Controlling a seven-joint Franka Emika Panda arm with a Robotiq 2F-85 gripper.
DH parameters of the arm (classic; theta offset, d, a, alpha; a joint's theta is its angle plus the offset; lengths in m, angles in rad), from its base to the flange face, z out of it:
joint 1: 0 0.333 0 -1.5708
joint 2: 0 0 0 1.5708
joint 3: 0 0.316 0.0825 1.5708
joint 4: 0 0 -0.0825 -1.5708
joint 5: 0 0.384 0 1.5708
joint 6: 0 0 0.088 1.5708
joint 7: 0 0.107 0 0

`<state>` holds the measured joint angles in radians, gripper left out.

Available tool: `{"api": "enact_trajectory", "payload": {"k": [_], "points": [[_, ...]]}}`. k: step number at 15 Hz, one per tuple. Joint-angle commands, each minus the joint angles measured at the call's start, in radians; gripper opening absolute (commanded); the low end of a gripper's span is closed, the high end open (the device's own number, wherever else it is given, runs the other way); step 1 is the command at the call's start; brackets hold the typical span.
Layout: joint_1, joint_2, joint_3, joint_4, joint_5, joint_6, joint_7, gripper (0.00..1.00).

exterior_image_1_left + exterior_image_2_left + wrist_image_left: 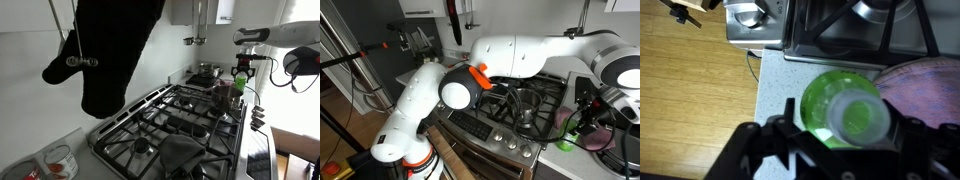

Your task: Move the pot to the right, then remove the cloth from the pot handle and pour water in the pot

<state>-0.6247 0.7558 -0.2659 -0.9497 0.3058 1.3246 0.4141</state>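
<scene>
Wrist view looks straight down on the green bottle (pixel 845 112). It stands upright, long axis vertical, pale cap toward the camera. The gripper (pixel 845 128) is closing its jaws around the bottle, one on each side. This view shows the white tabletop (pixel 773 85) under the bottle, the wooden floor (pixel 695 90) to the left, and how close the purple cloth (pixel 928 88) lies on the right. In an exterior view I see the pot (pixel 525 108) on a right-hand burner of the stove (pixel 485 125), near the bottle and partly behind my arm (pixel 535 55). I cannot tell which way its handle points. In an exterior view a black cloth (pixel 115 50) hangs in the near foreground, and the bottle is small at the far right.
</scene>
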Motion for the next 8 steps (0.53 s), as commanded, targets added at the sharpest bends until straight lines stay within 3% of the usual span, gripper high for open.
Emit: {"api": "enact_trajectory", "payload": {"k": [1, 2, 8], "points": [[-0.029, 0.033, 0.026, 0.064, 0.032, -0.055, 0.031, 0.51], [-0.02, 0.021, 0.02, 0.047, 0.035, -0.054, 0.029, 0.46], [0.037, -0.052, 0.002, -0.007, 0.005, 0.002, 0.098, 0.45]]}}
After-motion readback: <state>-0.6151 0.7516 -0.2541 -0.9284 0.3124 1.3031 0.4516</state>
